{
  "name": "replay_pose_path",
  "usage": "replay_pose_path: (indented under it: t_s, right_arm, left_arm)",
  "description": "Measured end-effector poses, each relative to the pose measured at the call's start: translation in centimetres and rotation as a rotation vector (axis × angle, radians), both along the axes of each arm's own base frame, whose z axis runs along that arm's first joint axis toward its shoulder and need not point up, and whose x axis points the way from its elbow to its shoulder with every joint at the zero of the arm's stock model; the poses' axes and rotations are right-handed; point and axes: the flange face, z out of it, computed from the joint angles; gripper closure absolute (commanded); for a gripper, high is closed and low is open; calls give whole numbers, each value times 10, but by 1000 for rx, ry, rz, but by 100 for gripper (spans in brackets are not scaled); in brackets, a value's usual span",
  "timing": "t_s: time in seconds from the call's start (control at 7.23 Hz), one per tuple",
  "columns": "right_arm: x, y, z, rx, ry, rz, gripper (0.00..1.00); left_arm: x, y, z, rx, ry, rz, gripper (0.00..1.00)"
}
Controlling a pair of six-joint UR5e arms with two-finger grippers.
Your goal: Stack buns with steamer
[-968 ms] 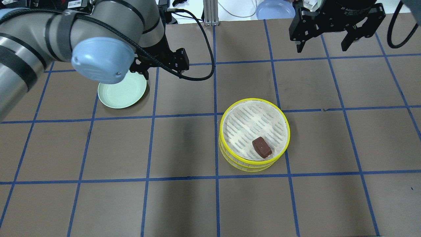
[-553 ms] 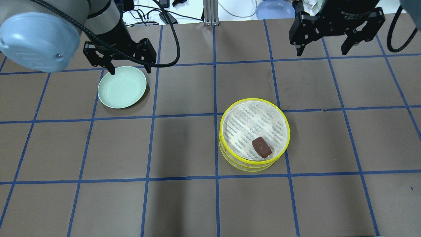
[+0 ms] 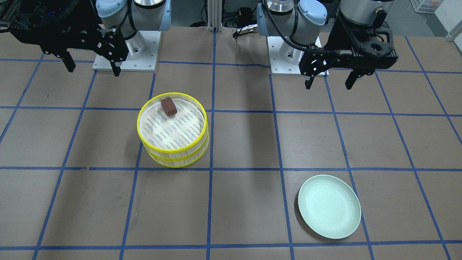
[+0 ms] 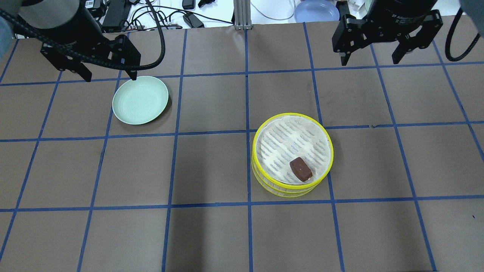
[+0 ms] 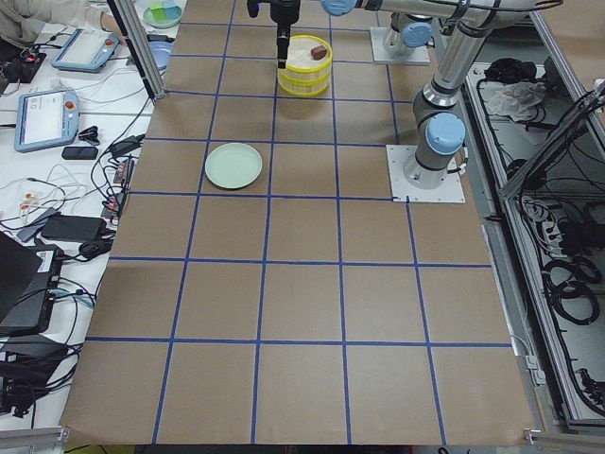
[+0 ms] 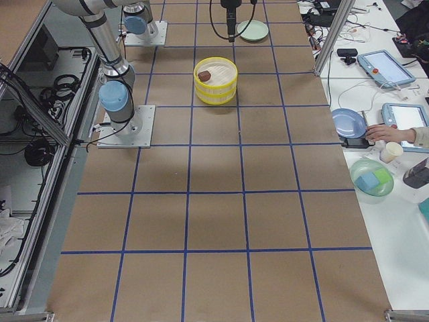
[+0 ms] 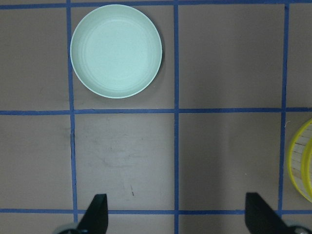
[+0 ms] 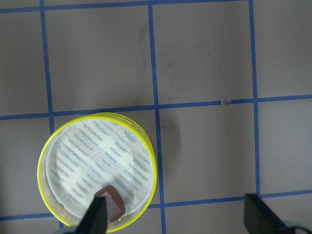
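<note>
The steamer point(image 4: 287, 190) stands as two yellow-rimmed tiers stacked right of the table's centre; it also shows in the front view point(image 3: 173, 159) and the right wrist view point(image 8: 53, 146). The dark reddish-brown bun point(image 4: 301, 169) lies in the top tier near its rim, as the front view point(image 3: 169, 107) and the right wrist view point(image 8: 113, 202) show. The cream bun is hidden. My left gripper point(image 4: 110, 75) is open and empty, high over the plate's far edge. My right gripper point(image 4: 370, 56) is open and empty, high beyond the steamer.
An empty pale green plate point(image 4: 140, 99) lies at the left; it also shows in the left wrist view point(image 7: 116, 51). A blue plate point(image 4: 317, 10), a metal post point(image 4: 239, 15) and cables sit past the table's far edge.
My left arm has swung to the left and its gripper now hangs over the plate's far left edge, still open. The right gripper, steamer and bun have not moved.
</note>
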Motion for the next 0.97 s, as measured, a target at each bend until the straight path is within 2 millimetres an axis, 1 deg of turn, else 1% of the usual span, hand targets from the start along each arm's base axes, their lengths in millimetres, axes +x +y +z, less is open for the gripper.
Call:
replay_pose_path:
  t_s: [0.14,0.28,0.55,0.97]
  right_arm:
    - [0,2,-1,2,0,0,0]
    - [0,4,-2,4,0,0,0]
    - [0,5,-4,7,-1,0,0]
    - [0,5,-4,6,-1,0,0]
  left_arm:
    - [4,4,7,-7,-5,1,0]
    - [6,7,8,-3,-15,2,0]
    - [8,11,5,19,-29,4,0]
    - [9,13,2,34,-36,4,0]
